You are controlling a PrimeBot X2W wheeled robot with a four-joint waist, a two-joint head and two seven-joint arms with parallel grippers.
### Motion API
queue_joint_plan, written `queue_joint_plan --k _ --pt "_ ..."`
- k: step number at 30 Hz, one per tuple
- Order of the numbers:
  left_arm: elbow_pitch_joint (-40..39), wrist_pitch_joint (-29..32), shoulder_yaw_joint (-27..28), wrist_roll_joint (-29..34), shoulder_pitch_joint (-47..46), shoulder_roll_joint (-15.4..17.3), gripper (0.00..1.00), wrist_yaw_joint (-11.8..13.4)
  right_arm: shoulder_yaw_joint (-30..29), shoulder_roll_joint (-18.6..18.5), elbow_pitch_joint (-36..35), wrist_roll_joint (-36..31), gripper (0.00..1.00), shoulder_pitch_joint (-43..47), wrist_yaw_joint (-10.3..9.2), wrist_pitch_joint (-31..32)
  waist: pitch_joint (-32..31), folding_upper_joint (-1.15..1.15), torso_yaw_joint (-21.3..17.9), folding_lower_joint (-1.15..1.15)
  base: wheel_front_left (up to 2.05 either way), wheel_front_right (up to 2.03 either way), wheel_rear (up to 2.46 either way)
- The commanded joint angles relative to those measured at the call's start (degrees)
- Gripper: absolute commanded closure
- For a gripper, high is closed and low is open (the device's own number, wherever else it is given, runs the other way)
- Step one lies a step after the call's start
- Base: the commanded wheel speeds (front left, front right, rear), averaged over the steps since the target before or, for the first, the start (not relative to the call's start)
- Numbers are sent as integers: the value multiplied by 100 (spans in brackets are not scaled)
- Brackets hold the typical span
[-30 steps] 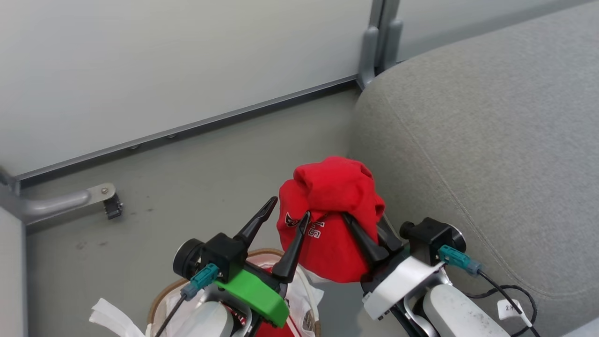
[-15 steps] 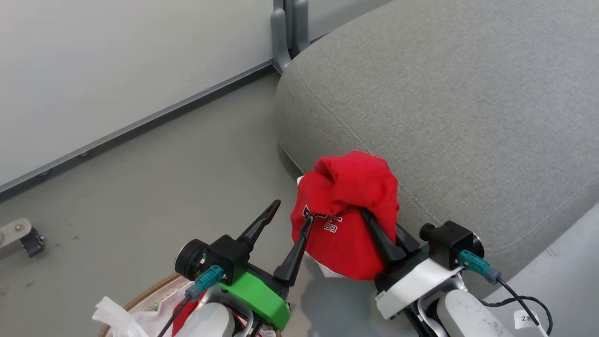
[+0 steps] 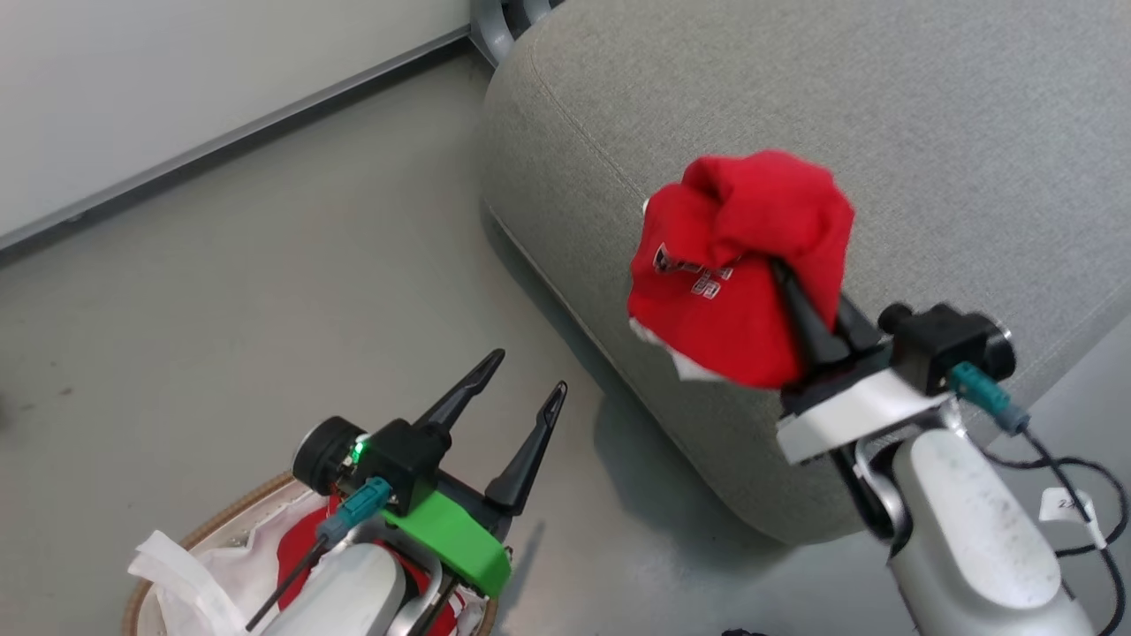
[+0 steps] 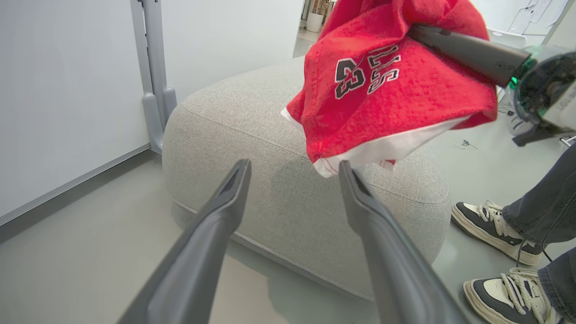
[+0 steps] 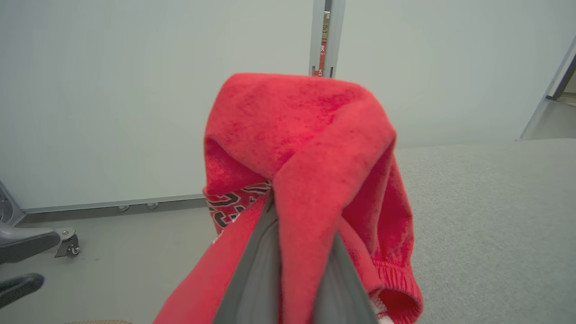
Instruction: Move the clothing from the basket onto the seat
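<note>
While clenching the garment [image 3: 742, 265] in the right gripper [image 3: 808, 305] above the seat [image 3: 928, 132], close to its rounded edge, could lose it to the floor if released this near; could also snag loose folds on a finger. Left gripper [image 3: 527, 373] spread wide, empty, above the basket [image 3: 212, 530]. Counted: two garments, one carried, other garment [image 3: 305, 552] in basket; one basket; one seat.
</note>
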Motion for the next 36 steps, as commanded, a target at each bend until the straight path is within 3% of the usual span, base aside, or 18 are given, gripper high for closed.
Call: queue_joint_plan --k 1,11,28,36 --pt "-58 -1 -11 22 -208 128 0 8 -150 -112 51 -83 100 -269 -7 -29 478 0 103 0 0 0 0" --pt "-172 -1 -357 -40 -791 649 0 8 -1215 -539 776 -186 100 -1780 -7 -29 1533 0 537 0 0 0 0" --pt "-289 -1 -748 -167 -1708 895 0 8 -2314 -1738 2383 -865 100 -3825 -7 -29 2807 0 1269 0 0 0 0" --pt "-224 -1 -732 -162 -1783 911 0 8 -3340 -1598 2808 -1241 100 -3988 -7 -28 2988 0 1393 0 0 0 0"
